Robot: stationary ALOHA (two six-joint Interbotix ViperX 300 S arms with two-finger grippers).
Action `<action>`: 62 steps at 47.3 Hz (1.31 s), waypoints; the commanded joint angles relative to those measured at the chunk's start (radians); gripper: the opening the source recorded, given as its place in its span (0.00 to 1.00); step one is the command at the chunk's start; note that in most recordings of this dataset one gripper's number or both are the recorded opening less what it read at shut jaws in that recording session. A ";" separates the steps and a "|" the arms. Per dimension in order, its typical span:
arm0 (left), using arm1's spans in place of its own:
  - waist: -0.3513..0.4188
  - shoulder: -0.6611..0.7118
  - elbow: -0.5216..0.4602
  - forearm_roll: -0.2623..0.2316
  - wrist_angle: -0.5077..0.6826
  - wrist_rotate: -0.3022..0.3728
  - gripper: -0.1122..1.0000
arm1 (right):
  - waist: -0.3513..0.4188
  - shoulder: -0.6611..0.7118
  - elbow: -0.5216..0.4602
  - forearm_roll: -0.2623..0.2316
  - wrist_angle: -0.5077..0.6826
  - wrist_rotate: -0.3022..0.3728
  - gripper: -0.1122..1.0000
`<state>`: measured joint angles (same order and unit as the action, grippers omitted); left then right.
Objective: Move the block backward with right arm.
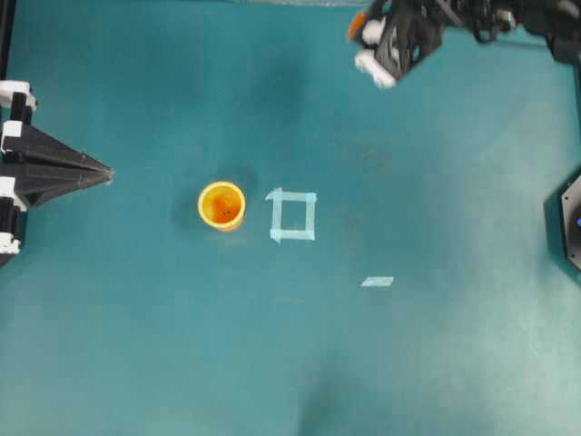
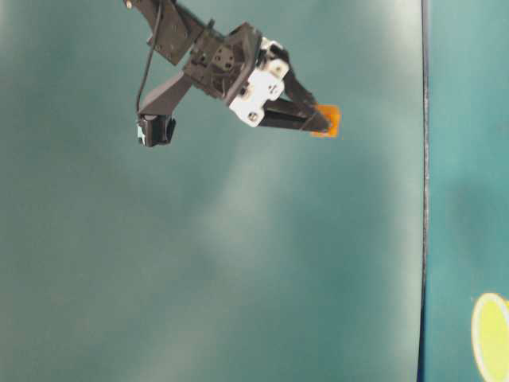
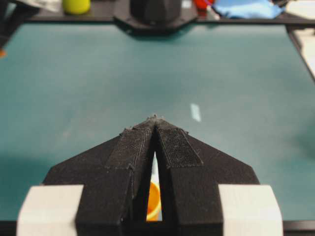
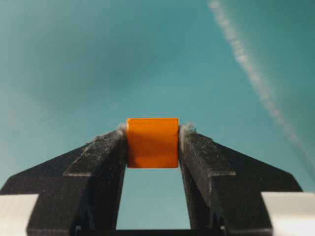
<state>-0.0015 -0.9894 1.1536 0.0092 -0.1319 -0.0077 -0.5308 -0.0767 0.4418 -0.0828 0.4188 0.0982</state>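
Black fingers [image 4: 93,167] pinch the block [image 4: 152,142] above teal table [image 4: 74,59].

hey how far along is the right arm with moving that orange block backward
Done: the right tool is shut on the block and has it lifted clear of the mat. In hand: the block is carried near the top edge of the overhead view, far from the cup and tape square. Left: set it down and release. The left tool sits shut at the side.
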 commanded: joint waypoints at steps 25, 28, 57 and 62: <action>-0.002 0.000 -0.029 0.003 0.008 0.000 0.10 | -0.067 0.040 -0.094 -0.005 0.005 -0.006 0.46; -0.002 0.000 -0.031 0.003 0.009 0.000 0.10 | -0.067 0.038 -0.092 -0.005 0.005 -0.006 0.46; -0.002 -0.017 -0.032 0.003 0.035 0.000 0.10 | -0.071 0.040 -0.092 -0.005 0.005 -0.005 0.46; -0.002 -0.017 -0.032 0.003 0.037 0.000 0.10 | -0.071 0.040 -0.092 -0.005 0.005 -0.005 0.46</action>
<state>-0.0031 -1.0094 1.1520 0.0092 -0.0920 -0.0077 -0.5998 -0.0230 0.3728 -0.0844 0.4264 0.0936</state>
